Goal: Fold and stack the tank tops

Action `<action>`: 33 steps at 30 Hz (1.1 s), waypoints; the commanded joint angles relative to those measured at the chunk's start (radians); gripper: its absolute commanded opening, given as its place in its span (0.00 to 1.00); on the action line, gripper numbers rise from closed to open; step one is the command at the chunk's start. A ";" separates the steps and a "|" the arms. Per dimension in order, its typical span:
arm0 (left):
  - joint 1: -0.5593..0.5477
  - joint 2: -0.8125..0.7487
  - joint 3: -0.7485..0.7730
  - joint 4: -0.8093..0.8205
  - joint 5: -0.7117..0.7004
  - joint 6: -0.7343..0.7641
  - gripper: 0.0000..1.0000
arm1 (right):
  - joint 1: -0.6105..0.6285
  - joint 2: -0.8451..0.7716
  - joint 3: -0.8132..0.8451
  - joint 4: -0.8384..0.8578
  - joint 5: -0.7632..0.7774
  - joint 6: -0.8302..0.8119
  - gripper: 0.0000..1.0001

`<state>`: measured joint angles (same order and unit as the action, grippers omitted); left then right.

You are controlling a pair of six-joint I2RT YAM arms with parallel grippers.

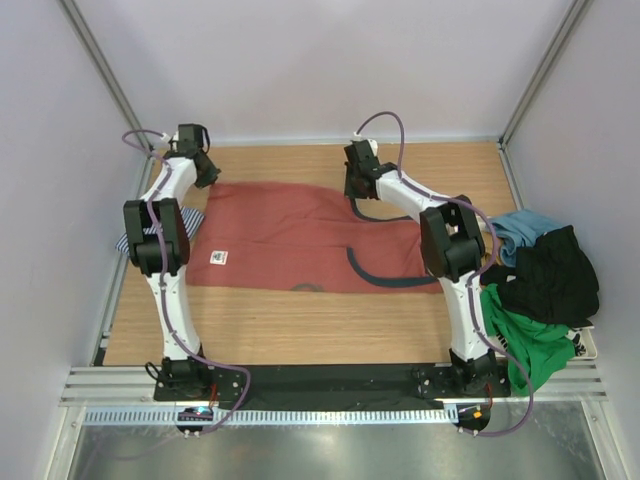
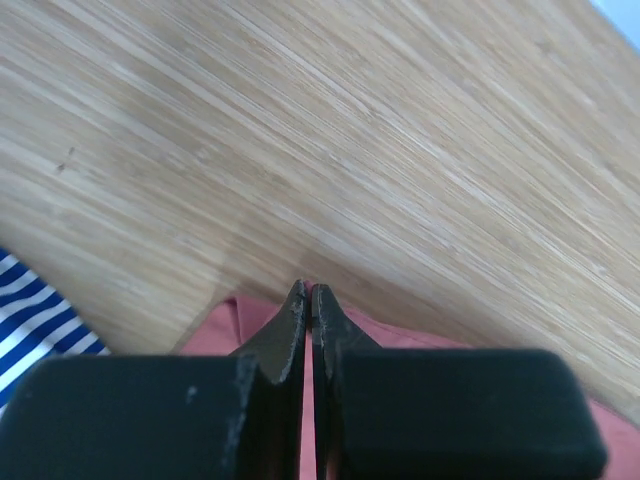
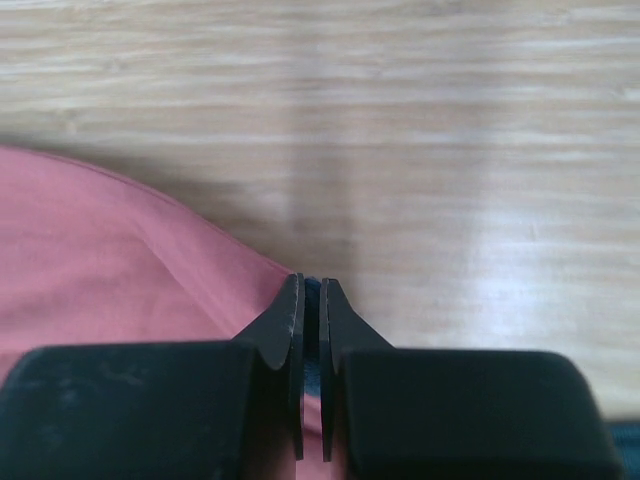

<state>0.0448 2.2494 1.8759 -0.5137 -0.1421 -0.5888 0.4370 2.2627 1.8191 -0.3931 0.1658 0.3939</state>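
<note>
Leftmost: striped tank top [image 1: 133, 240], lying at left edge of table [image 1: 300, 325], partly hidden under left arm. Left gripper [image 2: 308, 297]: jaws closed at far-left corner of rust-red tank top [image 1: 290, 235], edge apparently pinched. Rust-red tank top spread flat mid-table, white label [image 1: 218, 257] near left. Right gripper [image 3: 312, 290]: jaws clamped on far edge at underarm, dark trim between tips. Clothes pile [image 1: 545, 285] heaped at right edge.

Overhead covers the table [image 1: 300, 330]; 2 wrist cameras hug red tank top [image 3: 100, 260].
</note>
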 commanded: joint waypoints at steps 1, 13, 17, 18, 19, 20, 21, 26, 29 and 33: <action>-0.003 -0.108 -0.052 0.098 -0.031 0.024 0.00 | 0.017 -0.140 -0.073 0.079 0.106 0.000 0.01; 0.000 -0.232 -0.230 0.142 -0.099 0.001 0.00 | 0.052 -0.336 -0.326 0.155 0.170 0.022 0.01; 0.007 -0.292 -0.297 0.159 -0.117 -0.017 0.00 | 0.086 -0.390 -0.388 0.171 0.201 0.028 0.01; 0.009 -0.301 -0.320 0.168 -0.119 -0.017 0.00 | 0.092 -0.397 -0.412 0.180 0.207 0.029 0.01; 0.009 -0.309 -0.330 0.170 -0.132 -0.023 0.00 | 0.095 -0.407 -0.423 0.186 0.209 0.031 0.01; 0.012 -0.326 -0.346 0.173 -0.136 -0.023 0.00 | 0.103 -0.416 -0.437 0.185 0.216 0.033 0.01; 0.012 -0.333 -0.354 0.178 -0.136 -0.023 0.00 | 0.106 -0.420 -0.443 0.184 0.219 0.031 0.01; 0.010 -0.381 -0.414 0.184 -0.163 -0.037 0.00 | 0.129 -0.451 -0.489 0.187 0.238 0.037 0.01; 0.013 -0.407 -0.449 0.185 -0.162 -0.049 0.00 | 0.147 -0.469 -0.529 0.195 0.245 0.037 0.01; 0.023 -0.432 -0.466 0.156 -0.168 -0.062 0.00 | 0.167 -0.492 -0.555 0.195 0.262 0.040 0.01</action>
<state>0.0494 1.8744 1.4185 -0.3775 -0.2626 -0.6296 0.5911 1.8378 1.2797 -0.2310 0.3679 0.4236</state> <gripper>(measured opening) 0.006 0.070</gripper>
